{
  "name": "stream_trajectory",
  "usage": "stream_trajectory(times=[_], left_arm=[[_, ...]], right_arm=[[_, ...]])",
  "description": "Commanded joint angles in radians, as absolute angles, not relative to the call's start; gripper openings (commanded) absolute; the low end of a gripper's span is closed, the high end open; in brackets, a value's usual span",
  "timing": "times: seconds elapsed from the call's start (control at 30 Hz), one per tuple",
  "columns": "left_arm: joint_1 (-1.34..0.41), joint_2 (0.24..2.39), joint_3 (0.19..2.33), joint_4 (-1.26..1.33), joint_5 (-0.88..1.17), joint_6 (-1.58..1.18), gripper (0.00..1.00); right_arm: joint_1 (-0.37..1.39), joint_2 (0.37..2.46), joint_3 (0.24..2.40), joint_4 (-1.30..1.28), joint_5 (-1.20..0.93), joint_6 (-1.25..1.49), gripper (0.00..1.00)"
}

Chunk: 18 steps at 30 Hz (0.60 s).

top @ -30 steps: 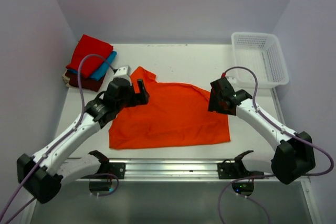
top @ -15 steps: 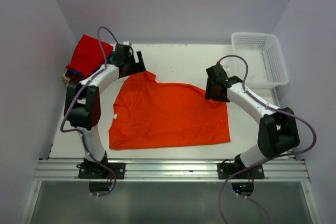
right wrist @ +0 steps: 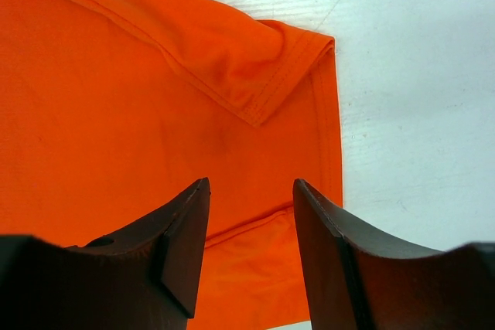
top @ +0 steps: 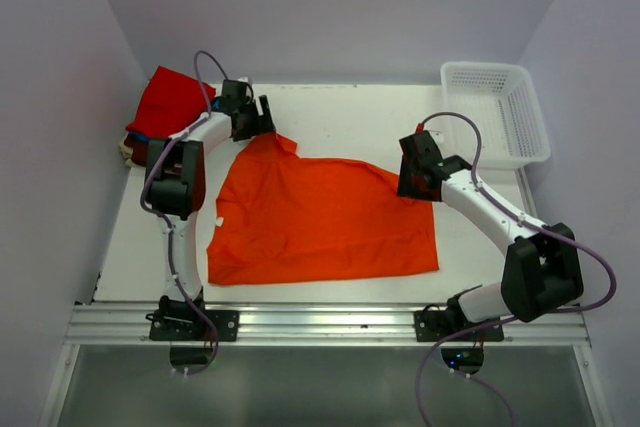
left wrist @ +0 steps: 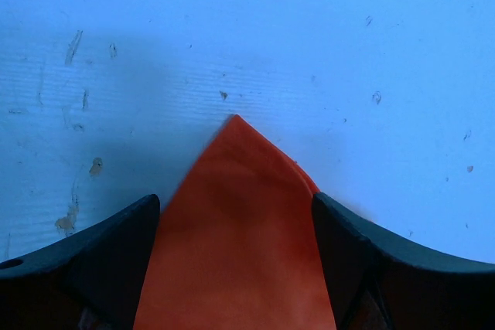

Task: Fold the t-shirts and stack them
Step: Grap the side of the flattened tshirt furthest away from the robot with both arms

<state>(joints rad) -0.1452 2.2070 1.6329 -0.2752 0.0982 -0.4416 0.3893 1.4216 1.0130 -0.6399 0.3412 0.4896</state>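
Observation:
The bright orange t-shirt (top: pixel 320 222) lies spread flat in the middle of the table. My left gripper (top: pixel 262 119) is open at the shirt's far left corner. In the left wrist view (left wrist: pixel 236 222) the pointed orange tip (left wrist: pixel 236 191) lies between the two spread fingers (left wrist: pixel 108 249). My right gripper (top: pixel 415 175) is open above the shirt's far right corner. In the right wrist view (right wrist: pixel 251 191) a folded sleeve hem (right wrist: pixel 263 75) lies just ahead of the fingers (right wrist: pixel 182 229). A folded red shirt (top: pixel 165 102) tops a stack at the far left, with dark maroon (top: pixel 135 152) under it.
A white mesh basket (top: pixel 530 117) stands at the far right corner. White walls close in the table on the left, back and right. A metal rail (top: pixel 320 322) runs along the near edge, between the arm bases.
My left arm has swung back from over the shirt's left part to its far left corner. My right gripper has shifted only slightly at the far right corner. The shirt stays flat.

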Motion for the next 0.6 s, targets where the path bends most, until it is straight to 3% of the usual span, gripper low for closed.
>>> stream_trajectory(times=[0.0,0.17,0.3,0.57], left_arm=[[-0.143,2.229,1.689,-0.281,0.129,-0.407,0.82],[-0.143,2.249,1.697,-0.278,0.133,-0.397,0.75],[-0.143,2.293,1.736,-0.304,0.138,-0.393,0.57],[-0.144,2.378,1.778,-0.336,0.086,-0.380,0.56]], right_arm=[[0.383,1.384,1.008,-0.623,0.321,0.489,0.51],[0.385,1.373,0.999,-0.621,0.322,0.489,0.40],[0.385,1.368,0.989,-0.618,0.322,0.491,0.34],[0.383,1.365,0.980,-0.611,0.318,0.494,0.32]])
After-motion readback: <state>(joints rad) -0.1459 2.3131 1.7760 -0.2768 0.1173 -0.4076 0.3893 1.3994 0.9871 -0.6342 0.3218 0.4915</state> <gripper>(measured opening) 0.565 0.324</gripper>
